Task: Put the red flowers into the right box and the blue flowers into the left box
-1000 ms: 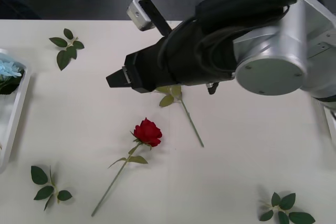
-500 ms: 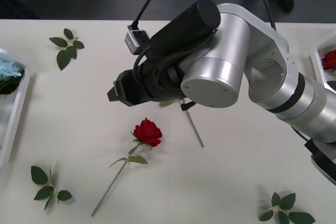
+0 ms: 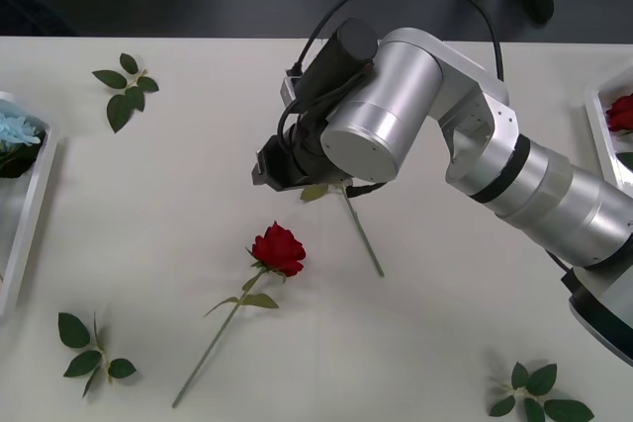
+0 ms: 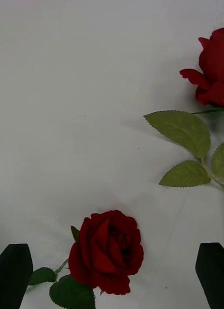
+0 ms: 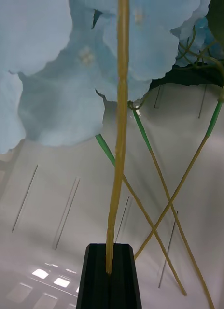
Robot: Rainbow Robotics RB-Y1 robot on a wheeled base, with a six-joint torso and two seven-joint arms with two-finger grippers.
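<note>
- Lying loose on the table [image 3: 148, 205], two red flowers [image 3: 278, 248]: one bloom at centre, the other under my right arm at about 1 o'clock from it.
- Right gripper [image 4: 112, 275] spread wide, hovering over a rose.
- Left gripper [image 5: 111, 277] pinched on a stem of the blue flowers [image 5: 63, 82] above the left box [image 3: 22, 219].
- Right box [image 3: 597, 126] at 3 o'clock, one rose inside.
</note>
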